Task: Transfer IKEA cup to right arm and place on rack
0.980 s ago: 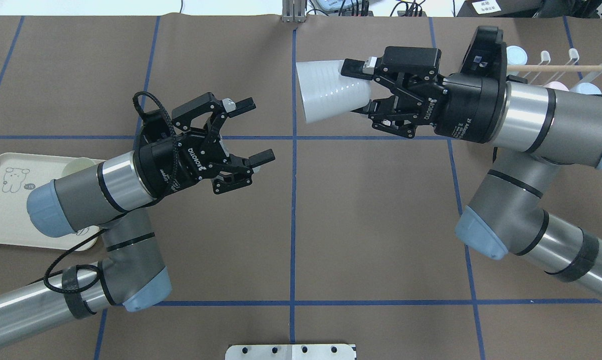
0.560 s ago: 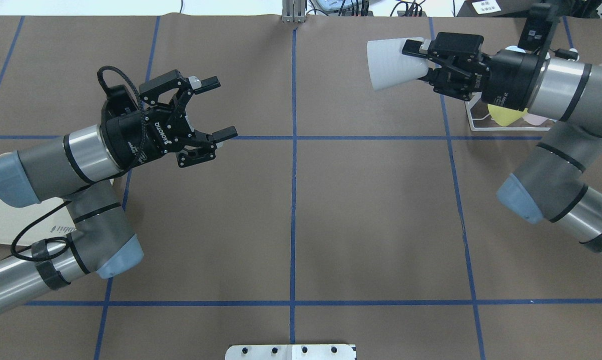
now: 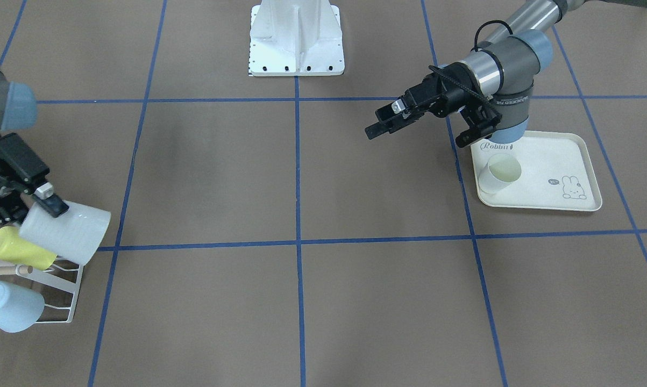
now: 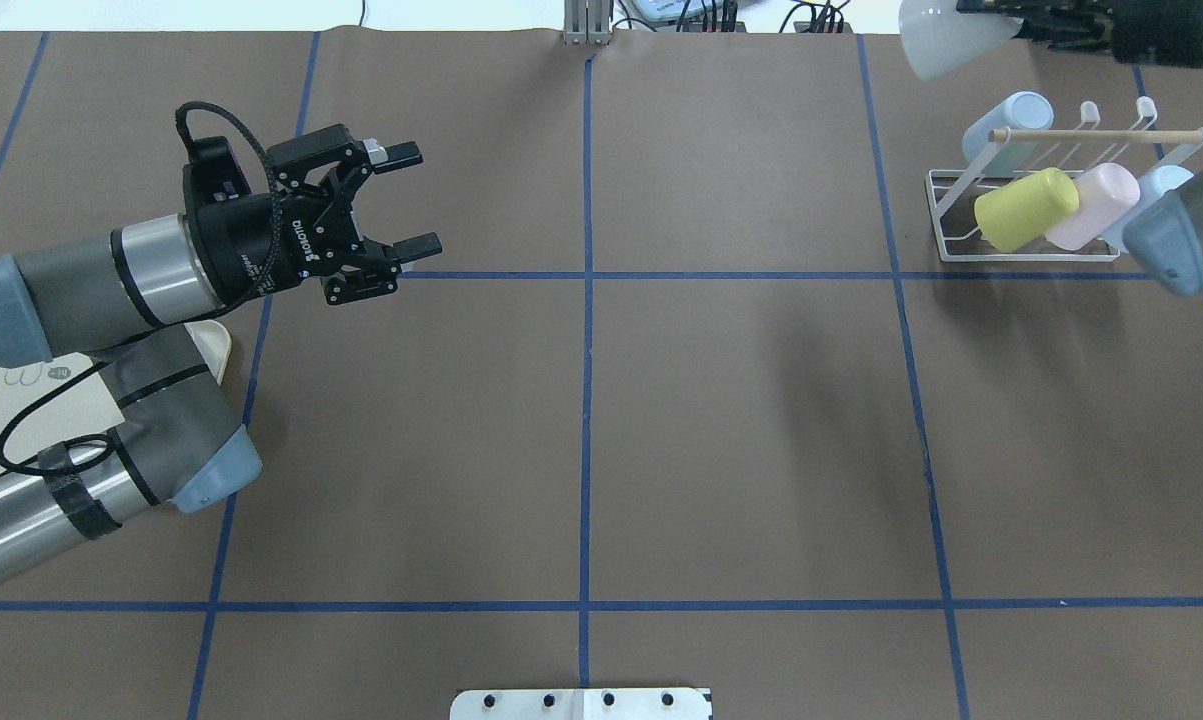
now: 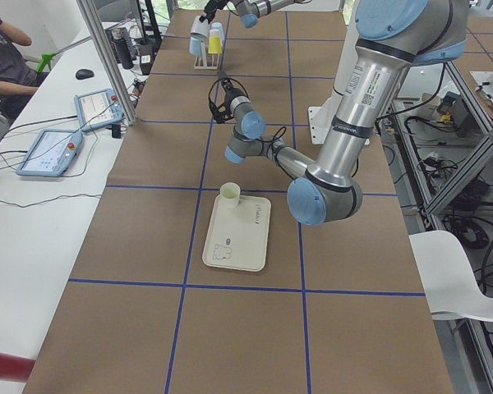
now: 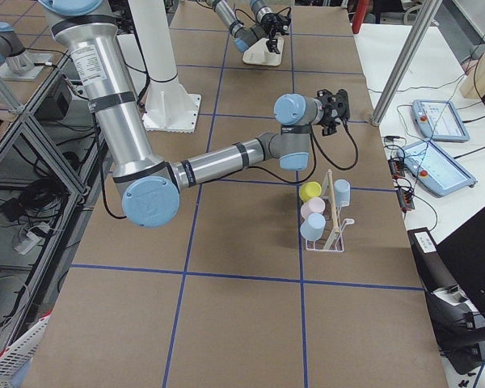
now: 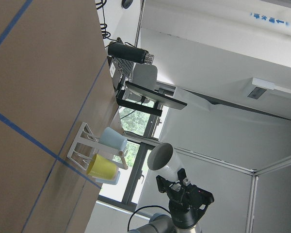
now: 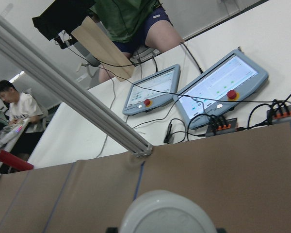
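1. The white tapered plastic IKEA cup (image 3: 68,232) is in the air by the far right corner of the brown paper-covered table (image 4: 741,420). It hangs over the edge of the low white wire-frame rack (image 4: 946,215) and touches nothing but the pincer.
2. The right gripper (image 7: 173,179) is clenched on the cup's narrow closed end, with one finger lying along the outer wall.
3. The cup's long axis is roughly level. Its open mouth faces away from the right gripper, towards the table's middle and far edge, not down at the rack.
4. The rack lies below the cup and on its robot side. A yellow cup (image 4: 1026,208), a pink cup (image 4: 1096,205) and two pale-blue cups (image 4: 1011,125) already sit slanted on its prongs under the pale wooden dowel (image 4: 1101,133).
5. Two white-tipped prongs near the dowel look free, though I cannot tell which one is meant.
6. I judge the hand-over done and the placing just beginning. The coming move turns on swinging the mouth round and down so it lines up with a free prong without knocking the yellow cup just beside it.
7. The left gripper (image 4: 411,200) is released, its jaws spread wide and holding nothing. It is well apart from the cup, left of the table's middle, beside the cream rabbit-print tray (image 3: 581,161).
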Robot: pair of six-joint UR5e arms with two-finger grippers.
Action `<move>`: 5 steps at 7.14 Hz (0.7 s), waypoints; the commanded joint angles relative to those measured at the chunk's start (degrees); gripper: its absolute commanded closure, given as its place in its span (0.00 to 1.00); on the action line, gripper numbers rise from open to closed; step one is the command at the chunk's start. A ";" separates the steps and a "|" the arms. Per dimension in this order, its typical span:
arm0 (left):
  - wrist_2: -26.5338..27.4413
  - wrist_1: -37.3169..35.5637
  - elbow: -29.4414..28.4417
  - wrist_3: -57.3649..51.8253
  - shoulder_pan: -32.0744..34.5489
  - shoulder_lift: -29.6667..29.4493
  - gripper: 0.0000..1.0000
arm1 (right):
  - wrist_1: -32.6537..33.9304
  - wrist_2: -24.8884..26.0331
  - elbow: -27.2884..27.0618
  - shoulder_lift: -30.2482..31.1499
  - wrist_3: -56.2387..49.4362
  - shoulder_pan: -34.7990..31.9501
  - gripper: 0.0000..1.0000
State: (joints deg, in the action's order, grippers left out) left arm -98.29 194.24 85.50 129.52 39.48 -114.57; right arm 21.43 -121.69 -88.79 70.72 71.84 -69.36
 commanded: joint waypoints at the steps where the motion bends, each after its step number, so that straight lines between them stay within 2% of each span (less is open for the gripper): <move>1: -2.51 -2.79 0.01 -7.66 0.86 0.13 0.00 | 14.99 -3.98 0.28 -0.59 -15.35 -5.94 0.70; 3: -5.15 -7.36 0.54 -14.62 1.74 1.26 0.00 | 28.52 -7.23 2.29 -1.02 -27.46 -10.34 0.70; 4: -6.55 -10.08 1.06 -14.73 4.35 1.36 0.00 | 32.76 -7.15 3.79 -1.11 -33.72 -10.35 0.70; 5: -11.53 -12.80 2.03 -15.60 7.51 1.36 0.00 | 34.63 -7.15 6.06 -2.42 -36.65 -10.53 0.70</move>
State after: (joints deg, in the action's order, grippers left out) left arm -105.33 184.80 86.56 115.15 43.62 -113.37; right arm 52.03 -128.68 -85.18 69.40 40.70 -79.43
